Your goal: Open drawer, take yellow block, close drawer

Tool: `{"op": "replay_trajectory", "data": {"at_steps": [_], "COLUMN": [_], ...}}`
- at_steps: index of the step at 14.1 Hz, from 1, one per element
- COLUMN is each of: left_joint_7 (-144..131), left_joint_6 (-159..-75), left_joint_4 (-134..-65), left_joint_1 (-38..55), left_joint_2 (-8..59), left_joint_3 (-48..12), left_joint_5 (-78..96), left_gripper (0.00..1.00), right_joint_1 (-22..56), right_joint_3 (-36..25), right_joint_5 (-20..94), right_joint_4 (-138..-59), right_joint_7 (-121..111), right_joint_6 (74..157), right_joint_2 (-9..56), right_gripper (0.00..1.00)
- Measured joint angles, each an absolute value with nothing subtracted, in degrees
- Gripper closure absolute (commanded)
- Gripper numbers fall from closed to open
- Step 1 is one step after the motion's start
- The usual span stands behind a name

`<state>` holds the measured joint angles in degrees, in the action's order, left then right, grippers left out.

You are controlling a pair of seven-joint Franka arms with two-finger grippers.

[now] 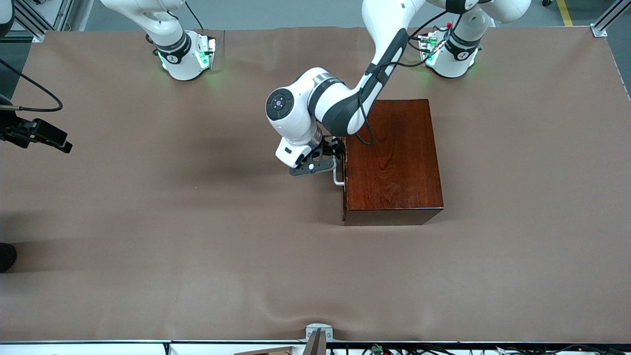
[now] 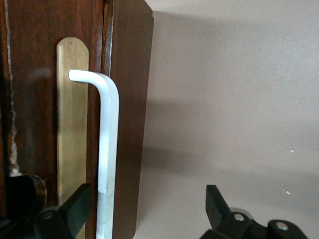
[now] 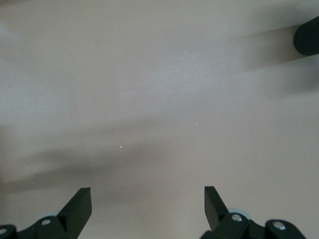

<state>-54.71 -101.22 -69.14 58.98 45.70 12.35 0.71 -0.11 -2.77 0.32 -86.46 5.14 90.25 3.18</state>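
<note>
Left wrist view shows the left hand [image 2: 144, 209] spread apart around the white handle [image 2: 107, 149] of the shut drawer [image 2: 30, 99]; it should clamp squarely before pulling straight toward 9 o'clock. Right hand [image 3: 148, 209] waits apart over bare worktop [image 3: 159, 89]; yellow block unseen.

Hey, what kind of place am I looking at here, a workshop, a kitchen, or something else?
Most likely a robotics lab. Two white arms are bolted to a table covered in brown cloth, aluminium framing stands at its corner, and the only prop is a wooden box with a drawer.
</note>
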Motion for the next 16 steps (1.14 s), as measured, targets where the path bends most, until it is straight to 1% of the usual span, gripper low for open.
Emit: {"op": "replay_trajectory", "data": {"at_steps": [10, 16], "left_joint_7": [-59.4, -62.6], "left_joint_6": [-107.3, -112.7], "left_joint_4": [-69.5, -69.6], "left_joint_1": [58.7, 58.8], "left_joint_2": [46.0, 46.0], "left_joint_3": [12.8, 10.9], "left_joint_5": [0.7, 1.1], "left_gripper": [0.0, 0.0], "right_joint_1": [-0.1, -0.1], "right_joint_3": [-2.8, -2.8], "right_joint_5": [0.3, 0.3], "right_joint_4": [-86.5, -86.5], "right_joint_7": [0.8, 0.7], "right_joint_6": [90.3, 90.3], "right_joint_2": [3.2, 3.2], "right_gripper": [0.0, 0.0]}}
